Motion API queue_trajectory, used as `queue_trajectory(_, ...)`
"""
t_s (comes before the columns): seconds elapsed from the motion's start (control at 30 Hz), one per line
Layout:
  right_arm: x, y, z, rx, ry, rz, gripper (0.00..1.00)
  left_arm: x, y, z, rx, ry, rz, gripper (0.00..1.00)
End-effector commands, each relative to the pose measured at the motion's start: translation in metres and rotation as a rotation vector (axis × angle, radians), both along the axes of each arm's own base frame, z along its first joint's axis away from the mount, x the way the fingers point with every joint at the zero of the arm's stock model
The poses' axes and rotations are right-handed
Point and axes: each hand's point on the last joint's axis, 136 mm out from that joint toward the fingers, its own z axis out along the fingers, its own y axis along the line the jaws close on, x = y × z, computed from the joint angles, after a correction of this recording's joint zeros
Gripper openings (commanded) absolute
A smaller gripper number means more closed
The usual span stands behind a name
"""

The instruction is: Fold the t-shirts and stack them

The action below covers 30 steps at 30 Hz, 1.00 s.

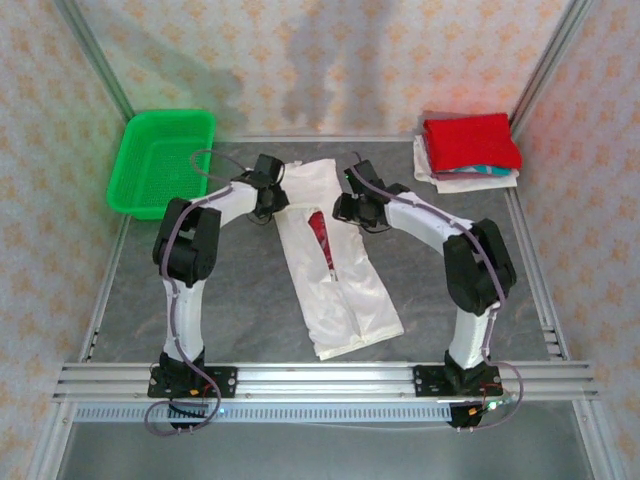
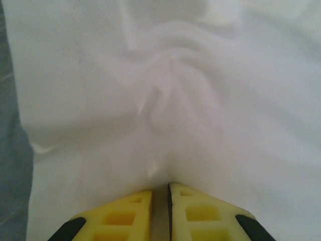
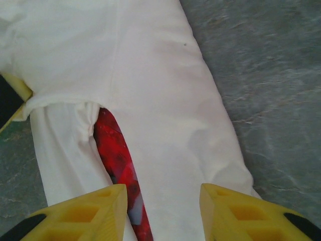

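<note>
Cream t-shirt (image 1: 345, 300) lies on table (image 1: 250, 300), left tool (image 2: 160, 187) pinching near its edge.

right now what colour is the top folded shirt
The top folded shirt is red, best in top external view.

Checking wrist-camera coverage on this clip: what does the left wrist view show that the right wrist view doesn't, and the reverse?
Left wrist: the left gripper with its fingers nearly together, pinching a puckered gather of the cream-white t-shirt. Right wrist: the right gripper open over the cloth, and the red graphic peeking out between the folded-in sides. Shared: that same t-shirt lying on the grey table.
</note>
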Motion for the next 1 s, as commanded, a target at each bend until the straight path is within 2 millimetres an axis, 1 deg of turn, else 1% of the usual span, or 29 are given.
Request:
queue_trajectory(0.0,0.001,-0.022,0.018,0.006,-0.061,-0.070,0.42,0.018,-0.008,-0.020,-0.015,0.035,-0.013,0.16)
queue_trajectory(0.1,-0.002,-0.037,0.013,0.024,-0.063,-0.126,0.42,0.051,-0.020,-0.021,-0.019,0.018,-0.059,0.16)
queue_trajectory(0.2,-0.004,-0.043,0.008,0.027,-0.048,-0.140,0.42,0.085,-0.034,-0.018,-0.037,-0.005,-0.099,0.16)
queue_trajectory(0.3,-0.004,-0.047,0.007,0.019,-0.046,-0.147,0.42,0.107,-0.038,-0.017,-0.045,-0.011,-0.103,0.16)
queue_trajectory(0.33,-0.003,-0.047,0.008,0.020,-0.051,-0.145,0.42,0.115,-0.040,-0.013,-0.053,-0.032,-0.102,0.16)
queue_trajectory(0.4,-0.002,-0.049,0.012,0.018,-0.060,-0.145,0.42,0.125,-0.038,-0.006,-0.067,-0.066,-0.086,0.15)
queue_trajectory(0.47,-0.001,-0.048,0.016,0.020,-0.068,-0.137,0.42,0.129,-0.033,0.000,-0.081,-0.082,-0.068,0.13)
queue_trajectory(0.53,-0.002,-0.048,0.020,0.019,-0.072,-0.133,0.42,0.126,-0.025,0.004,-0.063,-0.077,-0.043,0.13)
queue_trajectory(0.6,-0.002,-0.048,0.025,0.028,-0.081,-0.131,0.43,0.123,-0.019,0.014,-0.052,-0.090,-0.029,0.15)
queue_trajectory(0.67,-0.004,-0.046,0.028,0.039,-0.083,-0.119,0.43,0.121,-0.015,0.032,-0.048,-0.135,-0.027,0.15)
queue_trajectory(0.7,-0.005,-0.043,0.028,0.048,-0.076,-0.106,0.43,0.122,-0.014,0.045,-0.054,-0.165,-0.028,0.16)
queue_trajectory(0.77,-0.005,-0.038,0.024,0.046,-0.054,-0.078,0.43,0.120,-0.014,0.074,-0.068,-0.214,-0.048,0.20)
queue_trajectory(0.8,-0.005,-0.038,0.020,0.031,-0.039,-0.070,0.43,0.118,-0.015,0.091,-0.068,-0.232,-0.062,0.24)
queue_trajectory(0.83,-0.003,-0.039,0.014,0.011,-0.022,-0.072,0.42,0.114,-0.016,0.111,-0.071,-0.255,-0.072,0.28)
queue_trajectory(0.87,-0.002,-0.039,0.010,-0.001,-0.011,-0.072,0.42,0.110,-0.016,0.126,-0.079,-0.274,-0.083,0.30)
queue_trajectory(0.93,0.004,-0.035,0.003,-0.006,0.012,-0.066,0.41,0.097,-0.016,0.159,-0.093,-0.321,-0.091,0.32)
queue_trajectory(0.97,0.008,-0.032,0.002,0.000,0.014,-0.061,0.41,0.090,-0.014,0.171,-0.095,-0.339,-0.090,0.32)
